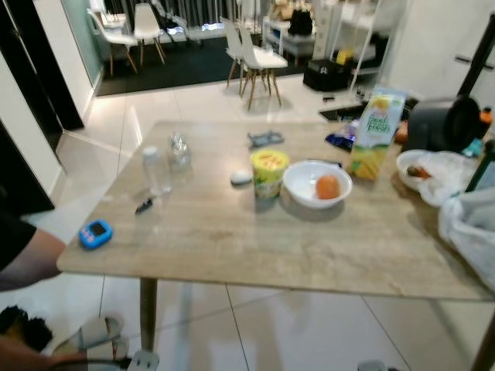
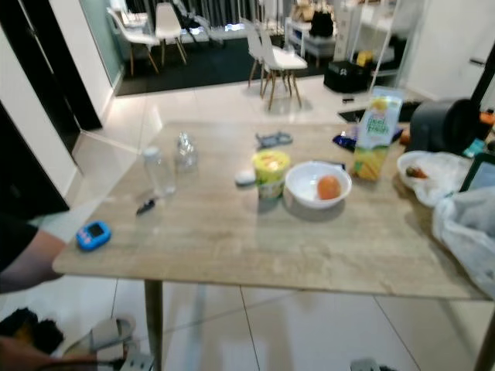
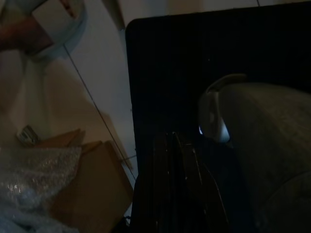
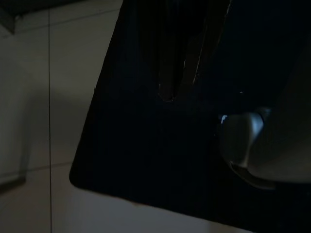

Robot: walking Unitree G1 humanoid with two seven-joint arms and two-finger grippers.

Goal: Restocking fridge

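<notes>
On the wooden tabletop (image 1: 255, 247) a juice carton (image 1: 374, 133) stands upright just right of a white bowl (image 1: 305, 192) holding an orange (image 1: 328, 187); a yellow tub (image 1: 268, 171) sits left of the bowl. Both end effectors hang in shadow; I cannot tell their openings.

Head stereo pair looking forward and down at one shared table (image 1: 255, 247), wrist cameras dark, close above floor tiles (image 4: 39, 97)

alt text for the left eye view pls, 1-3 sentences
A light wooden table holds a white bowl with an orange, a yellow cup, a juice carton, two clear bottles and a small blue device. White bags sit at its right; chairs stand behind.
</notes>
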